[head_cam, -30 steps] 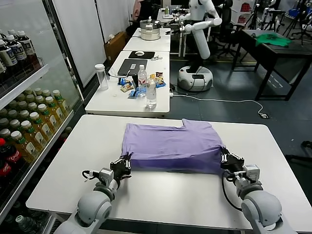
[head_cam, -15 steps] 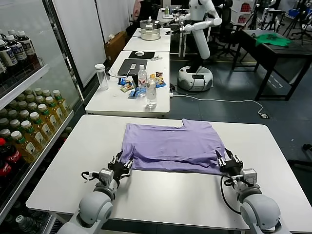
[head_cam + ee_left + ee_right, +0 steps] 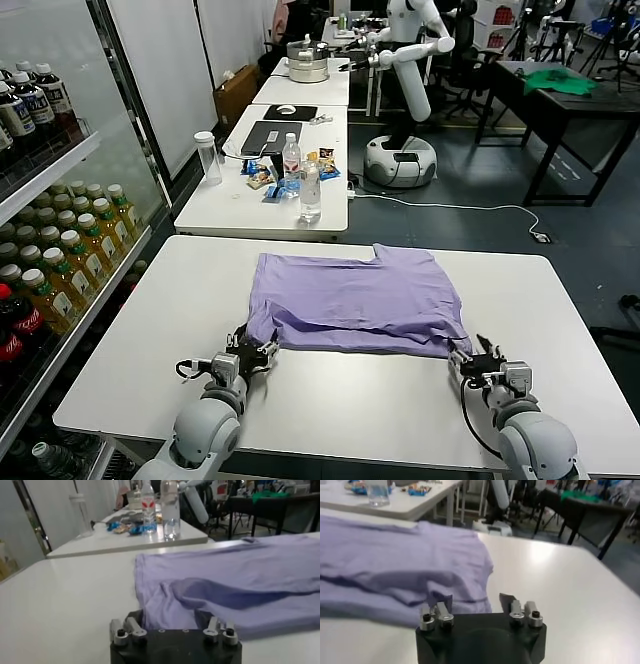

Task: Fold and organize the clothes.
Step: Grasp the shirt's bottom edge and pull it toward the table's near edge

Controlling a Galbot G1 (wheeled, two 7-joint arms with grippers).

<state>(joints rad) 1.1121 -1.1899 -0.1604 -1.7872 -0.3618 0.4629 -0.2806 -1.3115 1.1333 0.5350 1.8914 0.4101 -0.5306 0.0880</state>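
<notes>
The clothes, one lavender t-shirt (image 3: 355, 300), lie folded across the middle of the white table (image 3: 380, 410). No print shows on the shirt. My left gripper (image 3: 252, 352) sits low at the shirt's near left corner, open, with the shirt's edge (image 3: 170, 605) lying between its spread fingers (image 3: 133, 617). At the near right corner my right gripper (image 3: 478, 352) is open too. It stands at the cloth, and the shirt's corner (image 3: 465, 592) lies between its spread fingers (image 3: 506, 600). Neither gripper holds the fabric.
A second white table (image 3: 225, 205) behind carries water bottles (image 3: 310, 190), a laptop and snacks. A drinks cooler (image 3: 50, 250) lines the left side. Another robot (image 3: 410, 60) and a dark table with a green cloth (image 3: 560, 80) stand farther back.
Both grippers opened, let go of the shirt's near edge and drew back toward me. The folded edge dropped flat onto the table.
</notes>
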